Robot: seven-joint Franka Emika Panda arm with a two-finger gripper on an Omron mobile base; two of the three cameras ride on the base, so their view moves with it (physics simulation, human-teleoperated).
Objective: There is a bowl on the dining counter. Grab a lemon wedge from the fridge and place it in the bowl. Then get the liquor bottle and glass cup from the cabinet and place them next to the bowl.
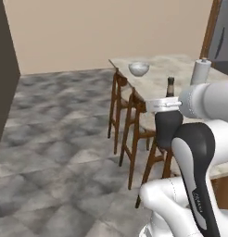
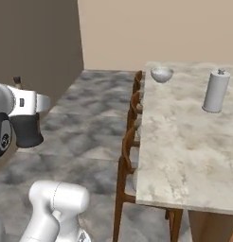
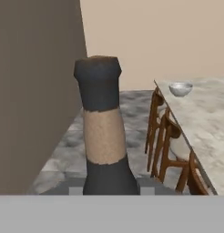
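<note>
One liquor bottle point(image 3: 104, 132) stands upright, clenched in the pincer point(image 1: 168, 109), well apart from the bowl point(image 2: 161, 74) on the marble surface point(image 2: 184, 137).

So there's a white paper towel roll point(image 2: 216, 91) standing upright on the marble tabletop point(image 2: 184, 151), with wooden stools point(image 2: 130, 142) lined along that tabletop's edge over grey tiled floor point(image 1: 60, 139).

Dark bottle point(image 3: 104, 132) with tan band, pale grey bowl point(image 3: 180, 88), beige-marbled counter point(image 2: 184, 142), brown stools point(image 1: 134, 125).
</note>
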